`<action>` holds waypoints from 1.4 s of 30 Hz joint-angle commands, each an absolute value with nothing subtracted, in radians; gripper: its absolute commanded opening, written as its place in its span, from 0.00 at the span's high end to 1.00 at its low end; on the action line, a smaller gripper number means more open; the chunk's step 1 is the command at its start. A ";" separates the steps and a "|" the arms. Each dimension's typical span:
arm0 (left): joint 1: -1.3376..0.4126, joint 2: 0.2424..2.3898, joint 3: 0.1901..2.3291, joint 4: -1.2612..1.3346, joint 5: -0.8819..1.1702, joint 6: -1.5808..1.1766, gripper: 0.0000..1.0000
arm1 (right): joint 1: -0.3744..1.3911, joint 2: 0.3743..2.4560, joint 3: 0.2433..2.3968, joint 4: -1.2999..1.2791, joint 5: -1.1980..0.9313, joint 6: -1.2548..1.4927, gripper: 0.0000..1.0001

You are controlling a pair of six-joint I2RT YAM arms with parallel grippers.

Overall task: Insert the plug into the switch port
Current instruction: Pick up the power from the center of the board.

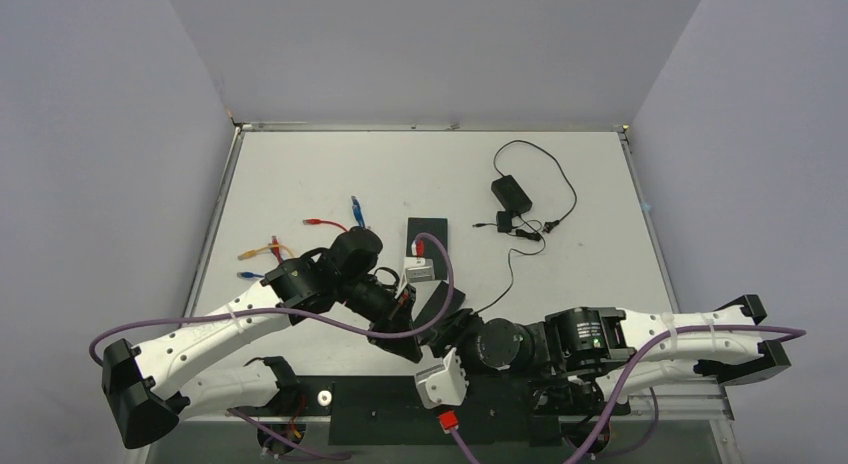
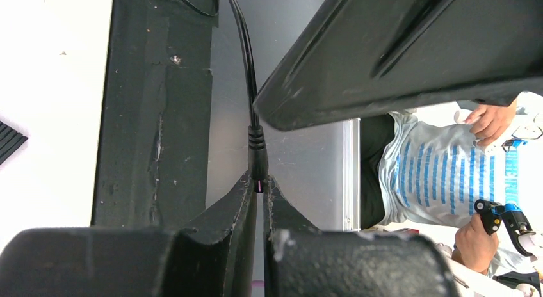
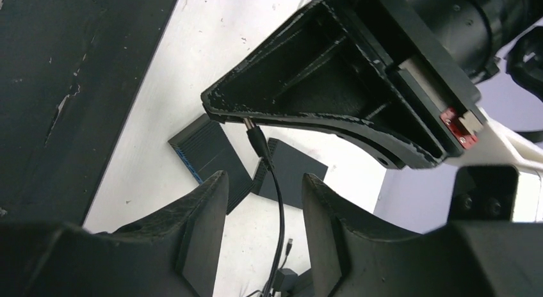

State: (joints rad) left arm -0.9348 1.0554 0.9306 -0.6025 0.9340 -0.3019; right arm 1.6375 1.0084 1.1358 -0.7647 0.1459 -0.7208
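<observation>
My left gripper [image 2: 259,182] is shut on the black barrel plug [image 2: 257,157], pinching it at its fingertips; the plug's thin black cable [image 2: 243,47] runs away from it. In the right wrist view the plug [image 3: 254,136] sticks out of the left gripper's fingers [image 3: 307,105], above two flat black boxes [image 3: 211,153]. My right gripper [image 3: 264,178] is open, its fingers on either side of the cable [image 3: 279,214] without touching it. In the top view both grippers meet near the front middle, left [image 1: 405,329] and right [image 1: 452,322]. A black switch box [image 1: 428,232] lies just beyond them.
A black power adapter [image 1: 510,192] with looped cable lies at the back right. Several coloured network cables [image 1: 325,224] lie at the left of the white table [image 1: 300,174]. The small silver piece [image 1: 421,271] above the switch is my left wrist camera. A black strip [image 1: 400,414] lines the near edge.
</observation>
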 commanded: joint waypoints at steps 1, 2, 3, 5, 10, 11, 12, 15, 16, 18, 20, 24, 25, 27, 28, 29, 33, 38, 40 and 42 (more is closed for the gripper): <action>-0.941 1.056 0.979 -0.591 0.979 -0.279 1.00 | 1.642 1.035 1.181 -0.758 0.105 -0.759 0.59; -0.941 1.057 0.978 -0.588 0.981 -0.279 1.00 | 1.643 1.041 1.183 -0.758 0.106 -0.764 0.61; -0.943 1.056 0.977 -0.588 0.982 -0.280 1.00 | 1.641 1.043 1.186 -0.759 0.106 -0.767 0.62; -0.947 1.058 0.974 -0.585 0.981 -0.280 1.00 | 1.640 1.051 1.189 -0.759 0.103 -0.775 0.68; -0.955 1.061 0.974 -0.586 0.982 -0.282 1.00 | 1.631 1.065 1.199 -0.759 0.093 -0.790 0.73; -0.956 1.060 0.974 -0.587 0.983 -0.281 1.00 | 1.629 1.066 1.198 -0.758 0.091 -0.793 0.73; -0.957 1.061 0.973 -0.587 0.982 -0.281 1.00 | 1.628 1.070 1.200 -0.758 0.087 -0.794 0.73; -0.960 1.063 0.973 -0.587 0.983 -0.279 1.00 | 1.626 1.081 1.203 -0.759 0.079 -0.798 0.75; -0.961 1.063 0.973 -0.587 0.981 -0.278 1.00 | 1.625 1.083 1.205 -0.758 0.076 -0.800 0.75; -0.962 1.063 0.972 -0.586 0.981 -0.278 1.00 | 1.622 1.088 1.206 -0.758 0.071 -0.803 0.76; -0.963 1.062 0.972 -0.587 0.979 -0.277 1.00 | 1.621 1.093 1.209 -0.758 0.065 -0.804 0.79; -0.963 1.057 0.970 -0.587 0.976 -0.278 1.00 | 1.619 1.103 1.213 -0.764 0.060 -0.805 0.86; -0.963 1.055 0.968 -0.587 0.977 -0.279 1.00 | 1.618 1.105 1.216 -0.765 0.061 -0.805 0.88; -0.963 1.053 0.968 -0.587 0.978 -0.279 1.00 | 1.618 1.107 1.218 -0.768 0.061 -0.804 0.93; -0.963 1.052 0.968 -0.587 0.977 -0.278 1.00 | 1.618 1.108 1.219 -0.770 0.061 -0.803 0.97; -0.963 1.053 0.968 -0.587 0.977 -0.279 1.00 | 1.618 1.109 1.220 -0.772 0.061 -0.802 0.99; -0.963 1.049 0.970 -0.592 0.953 -0.273 1.00 | 1.618 1.110 1.221 -0.779 0.060 -0.794 1.00; -0.962 1.048 0.979 -0.622 0.871 -0.256 0.69 | 1.618 1.100 1.204 -0.782 0.075 -0.769 1.00; -0.957 1.046 0.991 -0.636 0.809 -0.251 0.60 | 1.612 1.091 1.187 -0.780 0.098 -0.748 1.00; -0.950 1.039 0.994 -0.640 0.764 -0.251 0.56 | 1.595 1.073 1.162 -0.774 0.106 -0.716 1.00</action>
State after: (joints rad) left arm -0.9565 1.0634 0.9363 -0.6228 0.8677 -0.2771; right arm 1.6165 1.1049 1.1763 -0.8062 0.0700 -0.7734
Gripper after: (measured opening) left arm 0.414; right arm 0.040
